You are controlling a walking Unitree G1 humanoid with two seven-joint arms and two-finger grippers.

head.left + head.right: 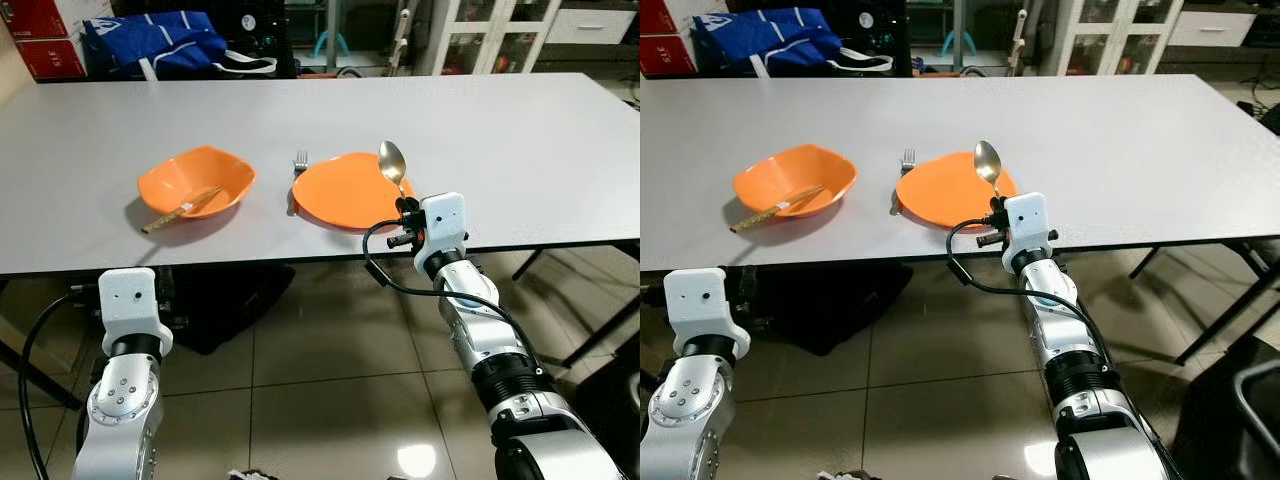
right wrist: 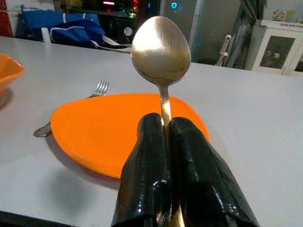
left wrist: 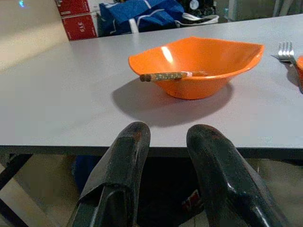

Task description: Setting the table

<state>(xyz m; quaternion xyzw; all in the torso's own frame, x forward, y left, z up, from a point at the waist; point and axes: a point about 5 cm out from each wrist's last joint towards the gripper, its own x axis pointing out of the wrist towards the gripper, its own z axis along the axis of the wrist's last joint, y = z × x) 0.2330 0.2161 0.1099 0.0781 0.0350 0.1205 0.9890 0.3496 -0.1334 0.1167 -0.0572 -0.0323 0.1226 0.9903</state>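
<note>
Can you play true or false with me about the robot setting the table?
1. The right gripper is holding a spoon. True.
2. The fork lies on the right side of the orange plate. False: it lies beside the plate's left edge.
3. Chopsticks rest in the orange bowl. True.
4. The left gripper is holding the bowl. False: it is open, near the table edge, holding nothing.
5. The spoon's bowl points down into the plate. False: it sticks up above the plate.
</note>
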